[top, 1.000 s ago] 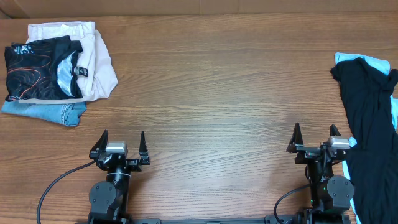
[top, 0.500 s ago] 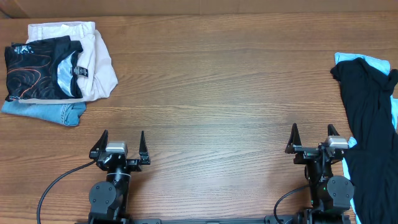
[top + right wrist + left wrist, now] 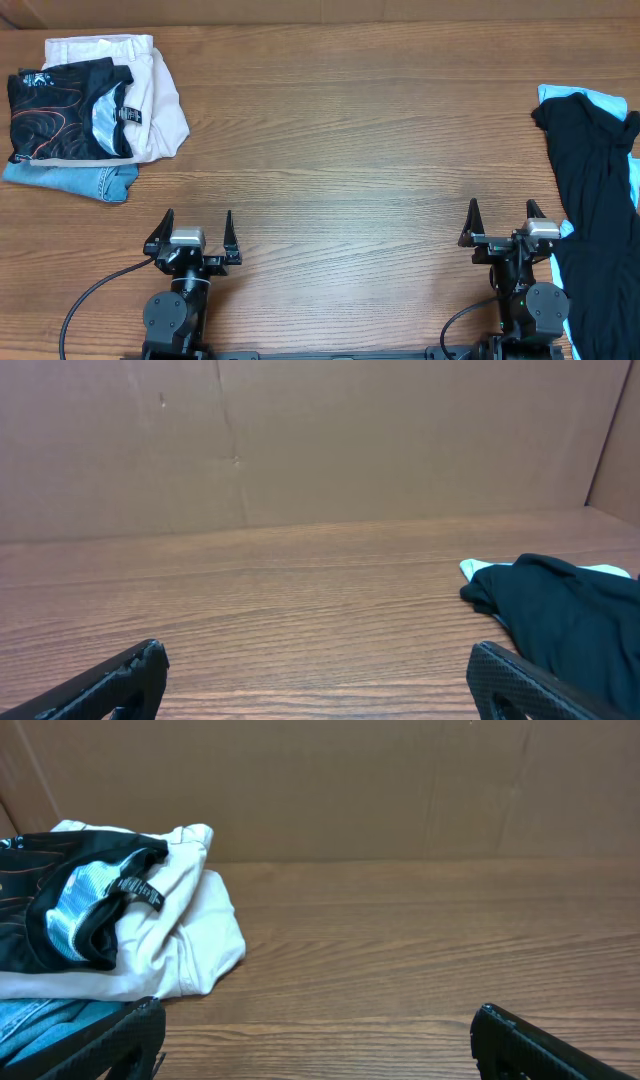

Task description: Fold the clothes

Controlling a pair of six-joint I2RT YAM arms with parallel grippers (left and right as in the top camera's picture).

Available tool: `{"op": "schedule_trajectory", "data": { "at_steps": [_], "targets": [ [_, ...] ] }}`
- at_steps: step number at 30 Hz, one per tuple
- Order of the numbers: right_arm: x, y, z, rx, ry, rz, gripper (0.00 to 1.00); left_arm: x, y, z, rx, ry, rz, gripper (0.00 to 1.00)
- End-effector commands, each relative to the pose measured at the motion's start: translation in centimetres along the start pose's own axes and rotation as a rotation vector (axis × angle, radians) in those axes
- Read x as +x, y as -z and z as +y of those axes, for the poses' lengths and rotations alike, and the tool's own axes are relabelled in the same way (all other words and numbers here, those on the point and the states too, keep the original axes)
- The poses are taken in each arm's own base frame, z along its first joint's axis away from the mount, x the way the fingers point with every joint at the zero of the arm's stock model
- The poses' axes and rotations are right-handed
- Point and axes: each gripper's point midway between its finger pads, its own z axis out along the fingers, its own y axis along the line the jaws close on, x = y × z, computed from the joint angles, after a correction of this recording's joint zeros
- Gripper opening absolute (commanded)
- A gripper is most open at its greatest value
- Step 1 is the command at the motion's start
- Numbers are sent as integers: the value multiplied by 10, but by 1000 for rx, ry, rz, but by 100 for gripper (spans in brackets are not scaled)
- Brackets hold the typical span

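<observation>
The clothes, a black shirt with thin orange lines [image 3: 60,112], lie folded on top of a pile at the far left; the left wrist view shows its collar and a pale blue lining [image 3: 75,900]. My left gripper [image 3: 197,222] stands open near the front edge, well short of the pile, with only bare wood between its fingers [image 3: 318,1020]. At the front right my right gripper [image 3: 504,212] is open too, and nothing sits between its fingers [image 3: 318,660].
Under the shirt lie a white garment and blue jeans [image 3: 75,180]. A plain black garment [image 3: 595,200] on something light blue [image 3: 600,98] stretches down the right edge, close to the right arm, and shows in the right wrist view [image 3: 570,610]. A brown wall [image 3: 300,440] backs the wooden table [image 3: 350,150].
</observation>
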Motion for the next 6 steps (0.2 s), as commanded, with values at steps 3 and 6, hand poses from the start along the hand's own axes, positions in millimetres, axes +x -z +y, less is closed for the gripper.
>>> {"op": "schedule_trajectory", "data": {
  "at_steps": [3, 6],
  "targets": [
    [2, 0, 0, -2, 6, -1, 100, 0, 0, 0, 1, -12, -4, 100],
    [2, 0, 0, -2, 6, -1, 100, 0, 0, 0, 1, -12, -4, 100]
  ]
}}
